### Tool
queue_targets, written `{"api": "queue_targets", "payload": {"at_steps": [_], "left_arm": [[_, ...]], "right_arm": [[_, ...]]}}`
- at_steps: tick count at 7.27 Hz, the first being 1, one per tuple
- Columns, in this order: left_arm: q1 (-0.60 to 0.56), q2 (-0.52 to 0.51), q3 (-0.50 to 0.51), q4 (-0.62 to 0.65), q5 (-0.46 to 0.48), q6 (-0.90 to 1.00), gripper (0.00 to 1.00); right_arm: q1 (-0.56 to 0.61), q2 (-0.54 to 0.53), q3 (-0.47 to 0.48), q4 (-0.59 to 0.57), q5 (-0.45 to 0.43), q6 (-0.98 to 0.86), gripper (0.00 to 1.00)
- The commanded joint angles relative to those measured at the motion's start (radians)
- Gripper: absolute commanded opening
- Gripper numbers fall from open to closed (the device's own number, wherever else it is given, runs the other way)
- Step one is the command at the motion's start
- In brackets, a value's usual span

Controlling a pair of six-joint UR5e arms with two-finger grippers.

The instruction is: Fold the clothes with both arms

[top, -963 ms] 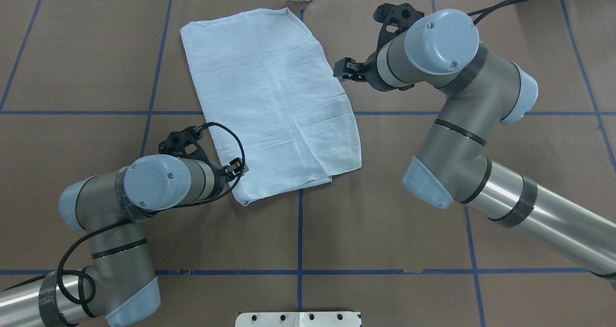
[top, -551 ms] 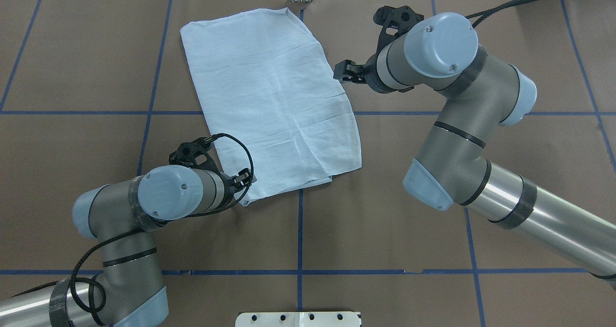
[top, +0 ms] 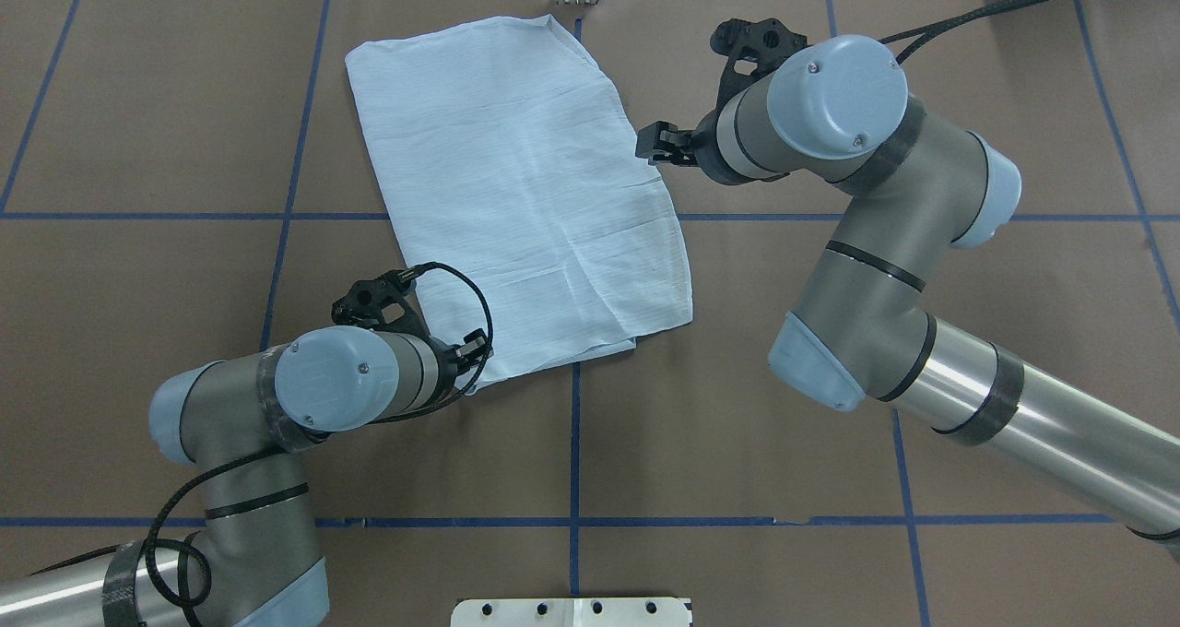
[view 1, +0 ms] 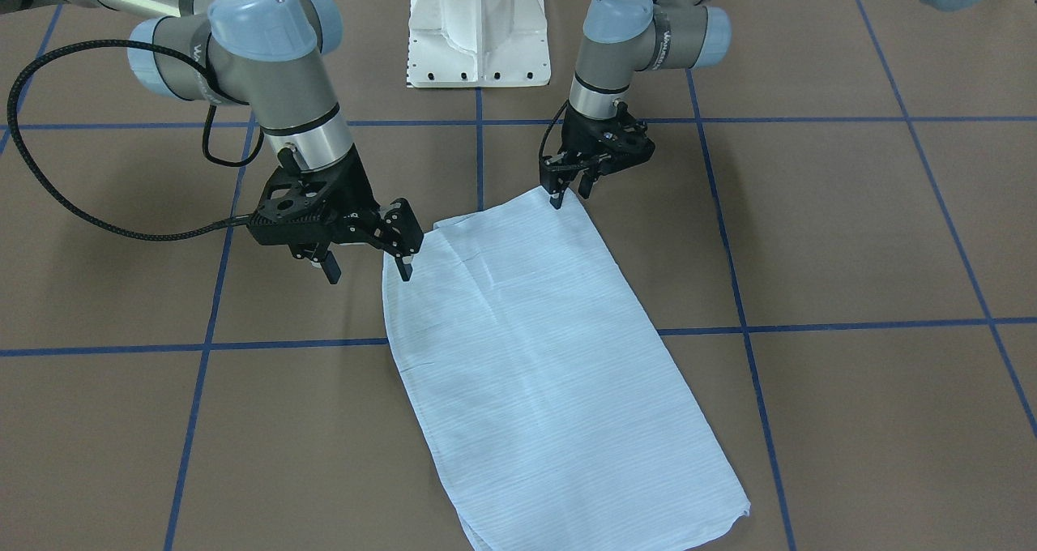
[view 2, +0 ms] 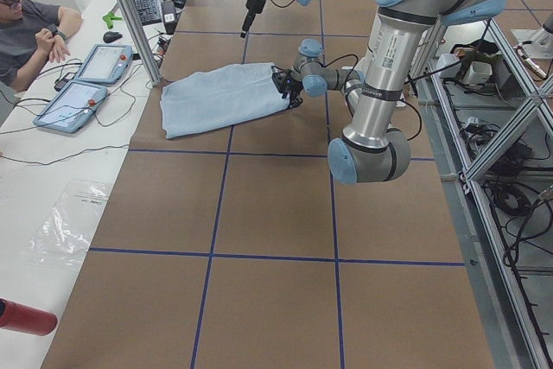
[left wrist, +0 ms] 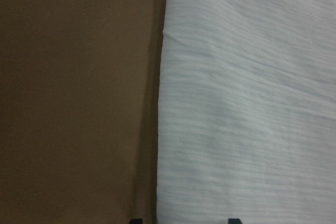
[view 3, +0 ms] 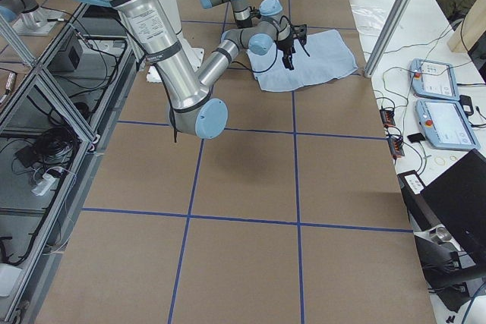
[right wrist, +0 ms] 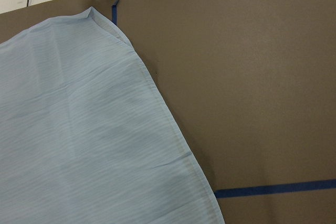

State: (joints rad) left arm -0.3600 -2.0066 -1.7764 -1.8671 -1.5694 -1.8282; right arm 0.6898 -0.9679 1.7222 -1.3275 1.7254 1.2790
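Brown table (view 1: 851, 235), taped in blue, carries the folded cloth (view 1: 551, 389) from the front view's middle to its bottom edge. Both stand apart and empty: the left pincer (view 1: 569, 191) straddles the cloth's top corner, and the right pincer (view 1: 369, 269) is poised at its upper-left edge. The step looks like taking hold for another fold, so the left must close on cloth while the right stays open.

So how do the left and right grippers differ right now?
The left gripper hangs at the cloth's corner nearest the robot, jaws narrowly apart; the right gripper is by its long edge, jaws wide. The left sits closer to the cloth. Both are open, holding nothing.
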Motion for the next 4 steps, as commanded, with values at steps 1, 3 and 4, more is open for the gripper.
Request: {"api": "queue_targets", "payload": {"at_steps": [1,3,4], "left_arm": [[0.004,-0.006,0.009,-0.003,0.009,-0.002,0.59],[0.004,-0.009,0.009,-0.004,0.008,-0.014,0.31],[0.004,-0.012,0.008,-0.006,0.008,-0.02,0.03]], "right_arm": [[-0.003,-0.003,-0.001,0.001,0.0,-0.001,1.0],[-0.003,-0.003,-0.001,0.001,0.0,-0.001,1.0],[-0.004,-0.003,-0.001,0.001,0.0,0.0,1.0]]}}
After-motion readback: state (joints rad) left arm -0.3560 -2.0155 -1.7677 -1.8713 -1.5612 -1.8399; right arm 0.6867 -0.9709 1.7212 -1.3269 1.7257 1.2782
